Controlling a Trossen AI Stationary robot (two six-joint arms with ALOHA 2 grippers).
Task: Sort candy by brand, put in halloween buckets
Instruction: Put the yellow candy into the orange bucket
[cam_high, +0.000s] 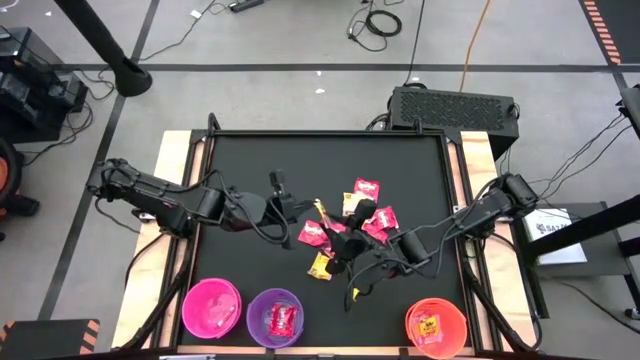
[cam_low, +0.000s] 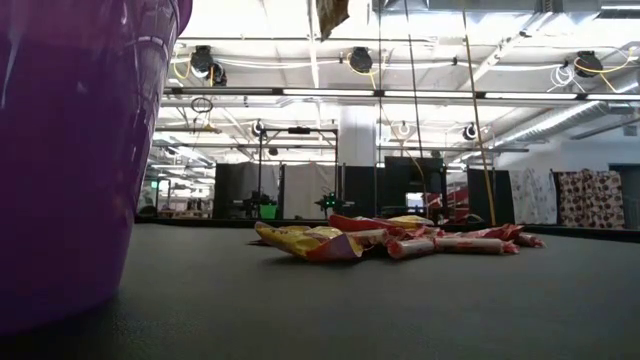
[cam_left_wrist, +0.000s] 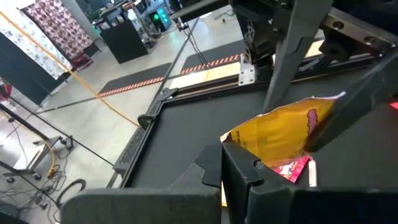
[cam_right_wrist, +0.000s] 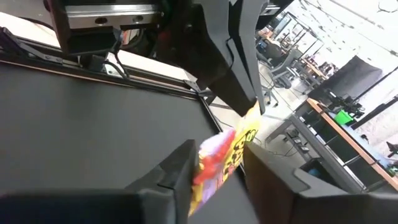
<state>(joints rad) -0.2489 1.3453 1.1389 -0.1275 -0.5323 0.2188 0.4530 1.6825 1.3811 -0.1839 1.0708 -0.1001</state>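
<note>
High view: the black surface (cam_high: 400, 160) carried a loose cluster of red/magenta packets (cam_high: 367, 190) and a yellow packet (cam_high: 320, 266) near its centre. Along the near edge stood the hot pink bucket (cam_high: 211, 307), the purple bucket (cam_high: 275, 317) holding a red packet, and the orange-red bucket (cam_high: 437, 327) holding a yellow one. The left claw (cam_high: 318, 212) and the right claw (cam_high: 350, 250) both reached into the cluster from opposite sides.

Low view: the arms did not appear here; a held packet's lower end showed at the top edge, and the purple bucket's wall (cam_low: 70, 150) and the flat, shiny candy pile (cam_low: 390, 238) lying on the surface were seen, well apart.

Left wrist view: a yellow packet with red print (cam_left_wrist: 283, 134) was pinched between the left claw's fingers (cam_left_wrist: 239, 177), lifted clear of the surface.

Right wrist view: a crumpled yellow packet with red and pale markings (cam_right_wrist: 224, 155) sat between the right claw's fingers (cam_right_wrist: 177, 168), which were narrowed onto it; the other arm's dark fingers also pressed on its upper end.
</note>
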